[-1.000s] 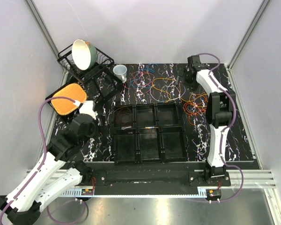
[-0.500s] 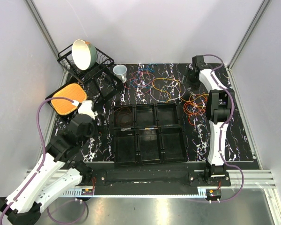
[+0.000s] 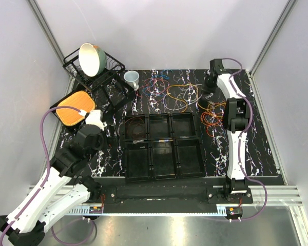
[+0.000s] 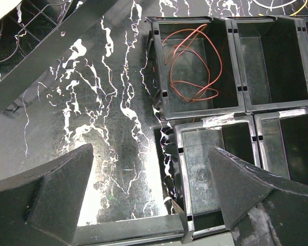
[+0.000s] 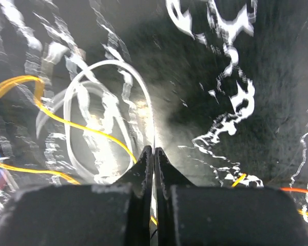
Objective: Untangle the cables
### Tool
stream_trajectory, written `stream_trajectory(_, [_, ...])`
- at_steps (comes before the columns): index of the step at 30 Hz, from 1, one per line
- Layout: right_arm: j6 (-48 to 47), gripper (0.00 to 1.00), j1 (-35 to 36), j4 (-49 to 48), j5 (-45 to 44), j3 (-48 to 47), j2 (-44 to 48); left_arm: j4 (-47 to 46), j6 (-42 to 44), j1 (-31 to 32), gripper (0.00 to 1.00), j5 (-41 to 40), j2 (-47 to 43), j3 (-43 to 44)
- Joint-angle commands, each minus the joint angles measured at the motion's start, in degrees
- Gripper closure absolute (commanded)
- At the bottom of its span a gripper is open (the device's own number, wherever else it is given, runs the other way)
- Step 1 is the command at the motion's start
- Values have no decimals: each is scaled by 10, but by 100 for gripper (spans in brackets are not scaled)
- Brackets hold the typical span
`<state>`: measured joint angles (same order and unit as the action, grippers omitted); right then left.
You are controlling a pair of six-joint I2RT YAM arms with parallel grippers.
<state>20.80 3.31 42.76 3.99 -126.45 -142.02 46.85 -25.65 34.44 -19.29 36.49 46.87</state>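
Note:
The cables (image 3: 172,92) lie in loose coloured loops on the black marbled table at the back. An orange bunch (image 3: 213,115) sits to their right. My right gripper (image 3: 207,88) is down at the right edge of the tangle. In the right wrist view its jaws (image 5: 154,149) are shut on a white cable (image 5: 143,97), whose loop runs into them. A yellow cable (image 5: 82,125) crosses that loop. One reddish-brown cable (image 4: 192,66) lies coiled in the back-left bin. My left gripper (image 4: 151,154) hangs open and empty over the table beside the bins.
Six black bins (image 3: 164,146) stand in a block at the table's middle. At the back left are a wire dish rack (image 3: 95,72) with a bowl (image 3: 91,57), a white cup (image 3: 132,78) and an orange plate (image 3: 75,108).
The right gripper's jaws have closed from open onto the white cable, and the right wrist has shifted slightly at the back. The left arm has not moved.

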Motion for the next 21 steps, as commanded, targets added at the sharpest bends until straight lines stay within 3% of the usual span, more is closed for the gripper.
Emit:
stream_trajectory(1, [0,100,-1,63,13,-138,39,-21,6,-2,3,4,1,3])
stream_trajectory(4, [12,100,-2,104,18,-253,92,-20,4,-2,4,3,2,3])
stream_trajectory(7, [35,100,-2,81,49,-296,179,-19,5,-2,4,3,2,3])
stream_trajectory(13, [64,100,-1,-18,107,-136,349,-17,3,-3,5,1,5,6])
stream_trajectory(17, [60,100,-1,-32,133,-38,389,-17,3,-3,5,0,2,6])
stream_trajectory(21, [64,100,-1,-31,167,1,408,-15,2,-3,6,-1,-1,6])
